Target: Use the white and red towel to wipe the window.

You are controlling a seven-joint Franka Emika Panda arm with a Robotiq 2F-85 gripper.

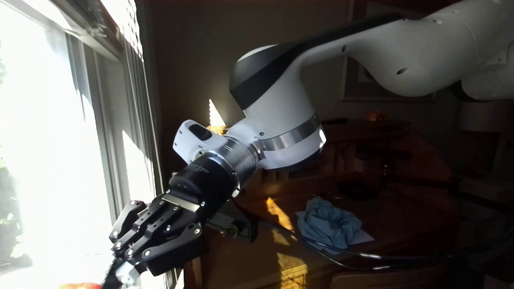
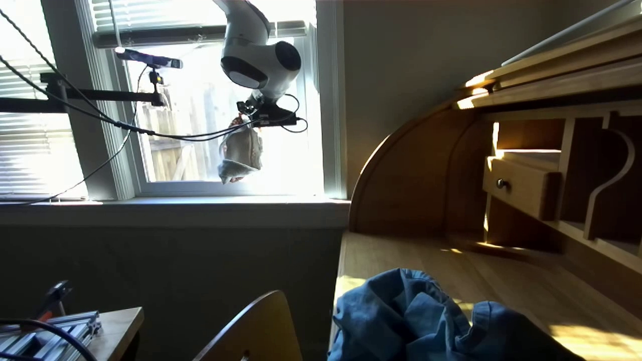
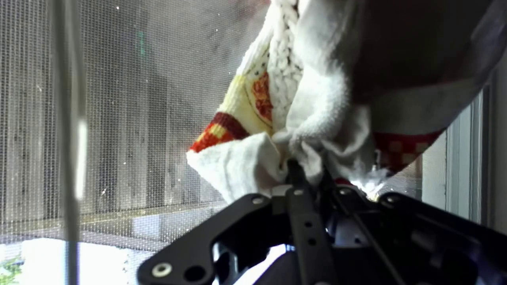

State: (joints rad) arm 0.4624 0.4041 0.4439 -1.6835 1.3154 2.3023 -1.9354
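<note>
Claw (image 3: 310,174) grips the white and red towel (image 2: 242,150), hanging lengthwise below it in front of the window (image 2: 195,160), contact unclear, so wiping likely means pressing closer.

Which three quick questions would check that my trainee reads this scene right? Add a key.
1. What is the tool gripping?
2. True or false: the slatted blind covers only the upper part of the window behind the tool.
3. What colour is the crumpled cloth on the rolltop desk: (a) red, (b) blue, (c) yellow?

Key: 1. the white and red towel; 2. true; 3. b.
</note>
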